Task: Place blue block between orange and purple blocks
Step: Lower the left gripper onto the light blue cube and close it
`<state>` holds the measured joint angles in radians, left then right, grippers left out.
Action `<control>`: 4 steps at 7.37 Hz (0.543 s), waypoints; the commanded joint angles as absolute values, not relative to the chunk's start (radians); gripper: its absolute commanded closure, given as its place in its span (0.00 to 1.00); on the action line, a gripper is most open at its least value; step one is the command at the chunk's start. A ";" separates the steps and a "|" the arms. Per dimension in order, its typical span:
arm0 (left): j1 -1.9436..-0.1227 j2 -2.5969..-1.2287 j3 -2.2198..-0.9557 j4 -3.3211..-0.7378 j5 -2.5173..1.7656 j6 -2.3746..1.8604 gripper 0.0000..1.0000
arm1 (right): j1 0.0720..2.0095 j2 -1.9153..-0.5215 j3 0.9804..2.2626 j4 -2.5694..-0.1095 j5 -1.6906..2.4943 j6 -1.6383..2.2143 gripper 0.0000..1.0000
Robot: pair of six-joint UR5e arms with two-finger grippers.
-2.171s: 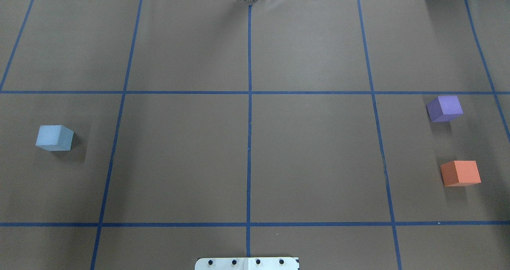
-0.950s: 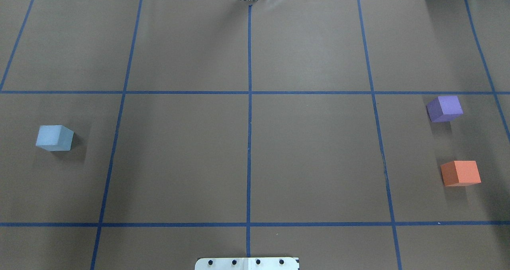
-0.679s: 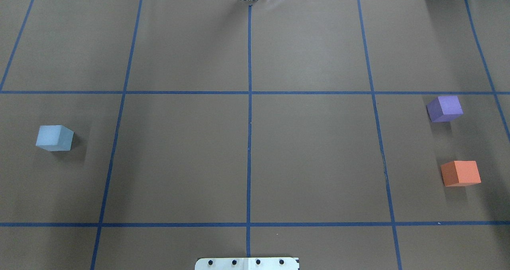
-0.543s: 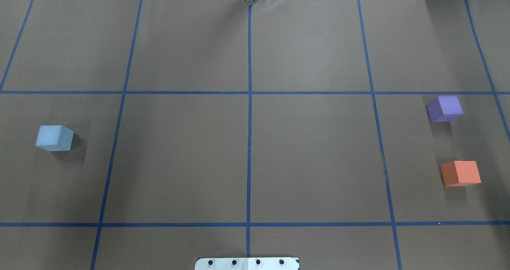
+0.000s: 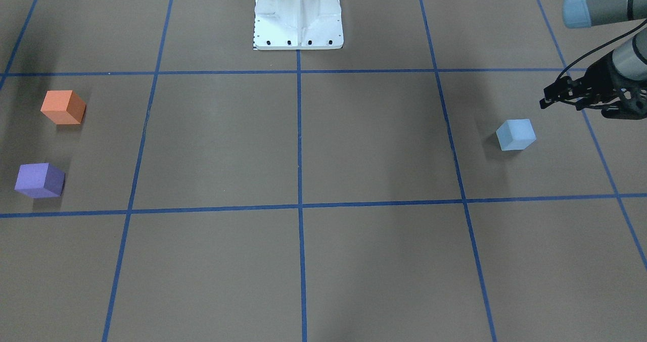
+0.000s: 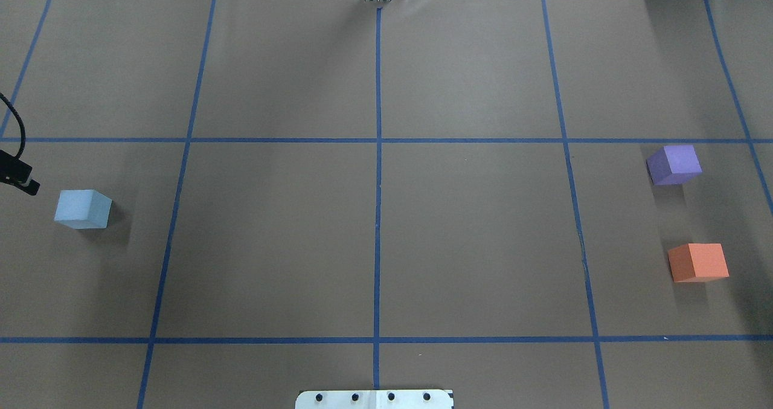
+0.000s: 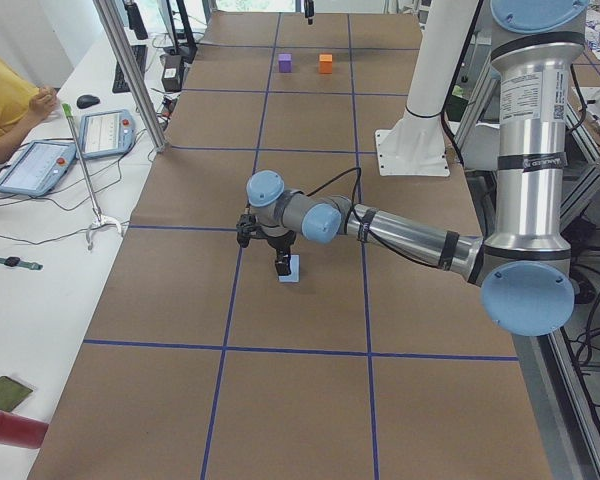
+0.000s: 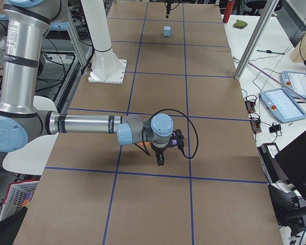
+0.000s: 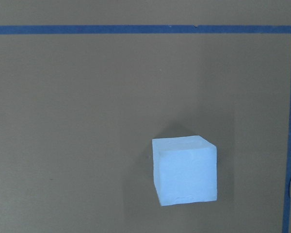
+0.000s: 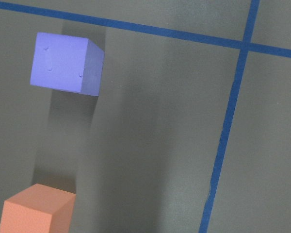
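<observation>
Logged as approach step. Found left gripper just beside blue block, not touching; it was open. Needed next, likely: centring above block, descent.

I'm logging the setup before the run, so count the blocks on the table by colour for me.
blue block: 1
purple block: 1
orange block: 1
Total: 3 blocks
</observation>
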<state>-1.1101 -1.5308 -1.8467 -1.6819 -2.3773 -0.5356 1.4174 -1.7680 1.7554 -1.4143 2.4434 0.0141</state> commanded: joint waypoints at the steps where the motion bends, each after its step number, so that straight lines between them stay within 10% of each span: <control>1: -1.023 -1.583 -1.781 -1.707 -2.342 -0.666 0.00 | 1.416 -1.767 1.746 -1.416 2.444 0.012 0.00; 4: -0.991 -1.629 -1.692 -1.709 -2.339 -0.701 0.01 | 1.413 -1.766 1.741 -1.414 2.442 0.006 0.00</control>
